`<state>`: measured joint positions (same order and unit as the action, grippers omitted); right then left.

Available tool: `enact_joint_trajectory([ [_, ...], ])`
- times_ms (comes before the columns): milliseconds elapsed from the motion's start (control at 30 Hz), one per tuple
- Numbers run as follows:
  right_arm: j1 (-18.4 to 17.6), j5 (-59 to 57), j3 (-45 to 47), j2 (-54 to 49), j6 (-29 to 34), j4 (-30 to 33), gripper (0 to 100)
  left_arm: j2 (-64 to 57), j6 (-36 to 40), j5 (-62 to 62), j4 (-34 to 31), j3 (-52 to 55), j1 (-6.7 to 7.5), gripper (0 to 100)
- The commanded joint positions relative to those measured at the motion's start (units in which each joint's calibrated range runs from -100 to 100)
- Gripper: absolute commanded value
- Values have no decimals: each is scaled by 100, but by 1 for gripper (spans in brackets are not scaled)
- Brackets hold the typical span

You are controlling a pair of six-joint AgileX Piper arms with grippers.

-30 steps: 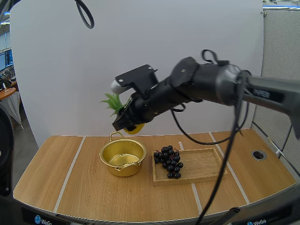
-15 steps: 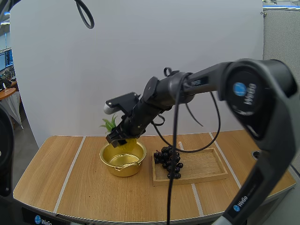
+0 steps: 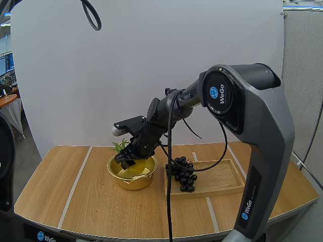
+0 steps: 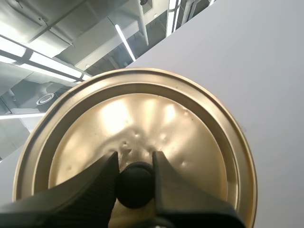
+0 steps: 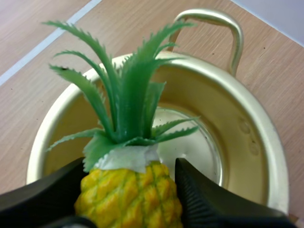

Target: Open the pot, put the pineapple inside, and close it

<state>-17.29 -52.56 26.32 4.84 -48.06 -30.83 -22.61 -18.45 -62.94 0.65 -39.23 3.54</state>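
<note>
The pot stands open on the table, so you can count the first step as done. Your left gripper pinches the black knob of the lid between its two fingers and holds the lid up in the air, away from the table. Your right gripper is down at the mouth of the pot, with its fingers clamped on the yellow body of the pineapple; the green leaves point across the pot toward the far handle. In the right wrist view the fruit hangs over the bottom of the pot and, as far as I can judge, does not rest on it yet. So the second step is half done: you need to lower a little more, let the fingers go apart, and take the arm out without catching the rim. After this the lid must go on the pot. The grapes lie on the wooden tray just beside the pot and play no part here.
</note>
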Motion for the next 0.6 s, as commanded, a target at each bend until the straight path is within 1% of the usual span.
enact_joint_trajectory([
  [0,-6,159,-32,175,116,126,0,-39,42,193,-15,-52,24,0],
  [100,-6,216,-32,274,142,265,0,-39,42,193,-15,-52,24,0],
  [200,-6,250,-32,313,362,468,0,-39,42,193,-15,-52,24,0],
  [400,-6,143,-32,313,378,546,0,-39,42,193,-15,-52,24,0],
  [433,-6,143,-32,313,378,546,8,-39,42,193,-15,-52,24,0],
  [467,-6,143,-32,313,378,561,19,-39,42,193,-15,-52,24,0],
  [500,-6,143,-32,313,378,572,40,-39,42,193,-15,-52,24,0],
  [533,-6,143,-32,313,392,590,53,-39,42,193,-15,-52,24,0],
  [567,-6,189,-32,313,461,668,76,-39,42,193,-15,-52,24,0],
])
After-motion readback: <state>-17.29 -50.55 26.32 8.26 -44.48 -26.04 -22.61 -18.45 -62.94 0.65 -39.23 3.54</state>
